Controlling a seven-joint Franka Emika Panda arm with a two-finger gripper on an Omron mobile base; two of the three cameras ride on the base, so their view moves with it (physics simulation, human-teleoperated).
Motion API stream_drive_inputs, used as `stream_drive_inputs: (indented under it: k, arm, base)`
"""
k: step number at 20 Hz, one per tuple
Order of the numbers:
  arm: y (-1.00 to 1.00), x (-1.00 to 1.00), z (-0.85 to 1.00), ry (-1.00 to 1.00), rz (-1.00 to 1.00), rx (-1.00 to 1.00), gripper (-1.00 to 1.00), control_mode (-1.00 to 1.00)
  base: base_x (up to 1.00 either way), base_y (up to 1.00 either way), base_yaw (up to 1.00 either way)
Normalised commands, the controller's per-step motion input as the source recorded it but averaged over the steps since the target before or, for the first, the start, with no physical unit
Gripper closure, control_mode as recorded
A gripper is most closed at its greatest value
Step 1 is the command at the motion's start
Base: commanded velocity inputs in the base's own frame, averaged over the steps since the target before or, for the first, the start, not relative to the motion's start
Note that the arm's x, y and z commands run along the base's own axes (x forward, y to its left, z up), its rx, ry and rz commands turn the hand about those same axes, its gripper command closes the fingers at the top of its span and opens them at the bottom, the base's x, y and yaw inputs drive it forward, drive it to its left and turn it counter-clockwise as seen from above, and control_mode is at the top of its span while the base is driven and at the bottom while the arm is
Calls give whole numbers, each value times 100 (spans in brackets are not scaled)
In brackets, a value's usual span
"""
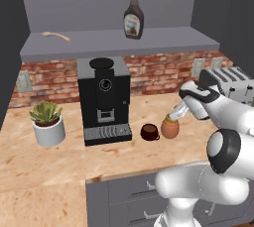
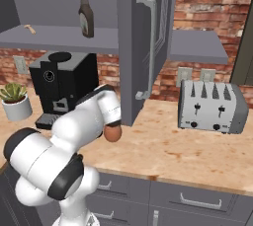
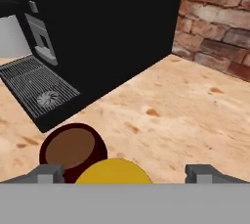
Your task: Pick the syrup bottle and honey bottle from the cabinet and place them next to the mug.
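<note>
gripper (image 3: 124,174) astride honey bottle (image 1: 170,128)

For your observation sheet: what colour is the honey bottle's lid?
Yellow. The honey bottle shows its lid best in the hand view, right beside the mug.

You will find no legible text, brand, number or sign. The syrup bottle (image 1: 133,17), midway back on the cabinet (image 1: 163,39) shelf, carries a pale oval label; its print is too small to read.
</note>
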Motion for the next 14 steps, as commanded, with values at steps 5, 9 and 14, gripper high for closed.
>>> stream_drive_inputs:
  k: [5,9,14]
  arm:
    - [18,2,22,-8,0,0,-100,-100]
    - [29,1,30,-6,-1,0,-100,-100]
    - [51,0,45,0,-4,-1,-100,-100]
  base:
    - [0,0,0]
    - [0,0,0]
    - [0,0,0]
